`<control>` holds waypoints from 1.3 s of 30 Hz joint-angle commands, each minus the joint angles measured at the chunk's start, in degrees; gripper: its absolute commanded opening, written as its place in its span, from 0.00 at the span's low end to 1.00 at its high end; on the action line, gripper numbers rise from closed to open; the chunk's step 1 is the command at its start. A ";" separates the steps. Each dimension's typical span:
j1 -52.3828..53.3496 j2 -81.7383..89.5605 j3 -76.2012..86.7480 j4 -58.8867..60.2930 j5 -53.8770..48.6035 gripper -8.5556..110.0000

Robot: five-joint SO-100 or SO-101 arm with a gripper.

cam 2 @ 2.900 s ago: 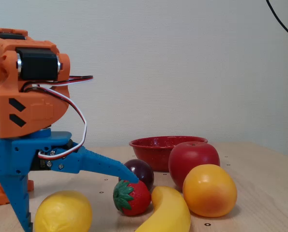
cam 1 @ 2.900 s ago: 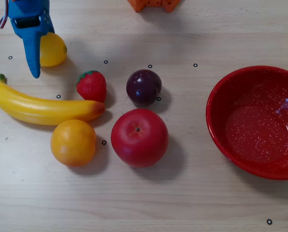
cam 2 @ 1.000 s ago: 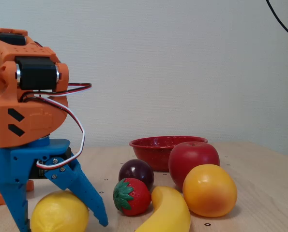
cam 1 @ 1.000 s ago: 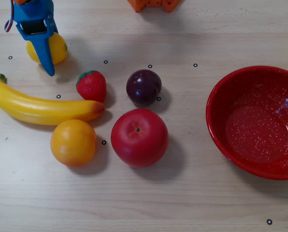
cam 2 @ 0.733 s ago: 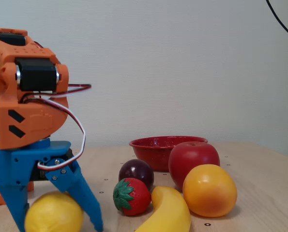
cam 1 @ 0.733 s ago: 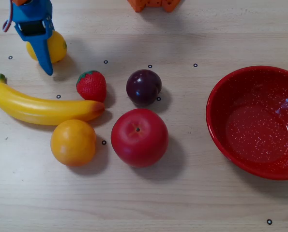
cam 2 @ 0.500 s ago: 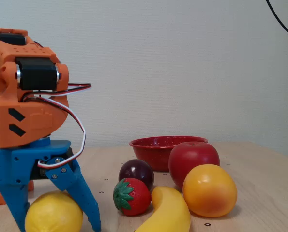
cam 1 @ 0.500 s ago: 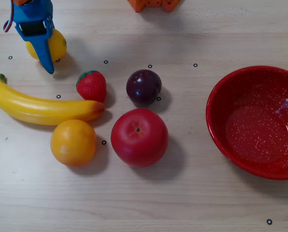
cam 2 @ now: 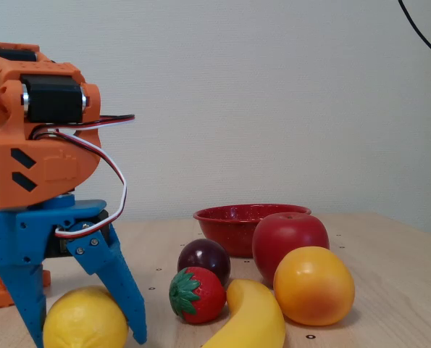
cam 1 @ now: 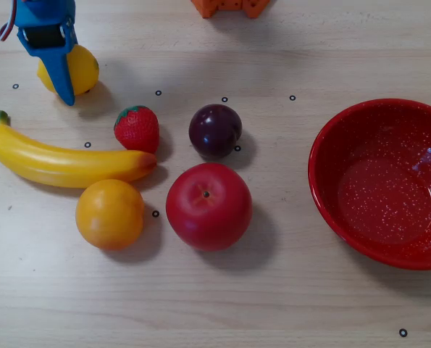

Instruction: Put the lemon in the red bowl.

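Observation:
The lemon (cam 1: 83, 69) lies on the table at the far left top of the overhead view, above the banana. In the fixed view it (cam 2: 85, 322) rests on the table in the left foreground. My blue gripper (cam 1: 52, 72) is lowered over it, open, with one finger on each side of the fruit (cam 2: 88, 339). I cannot tell whether the fingers touch it. The red bowl (cam 1: 331, 188) with white speckles sits empty at the right edge of the overhead view. In the fixed view the red bowl (cam 2: 229, 217) is at the back, behind the apple.
Between lemon and bowl lie a banana (cam 1: 56, 163), a strawberry (cam 1: 137, 128), a dark plum (cam 1: 215, 130), an orange (cam 1: 110, 214) and a red apple (cam 1: 208, 206). The arm's orange base (cam 1: 229, 7) is at the top edge.

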 commanded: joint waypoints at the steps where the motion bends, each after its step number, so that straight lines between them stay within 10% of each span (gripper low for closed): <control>1: 3.08 7.82 -5.27 5.80 -5.19 0.07; 21: 36.12 17.58 -28.12 30.50 -50.45 0.07; 39: 73.74 17.40 -28.12 -0.79 -65.13 0.07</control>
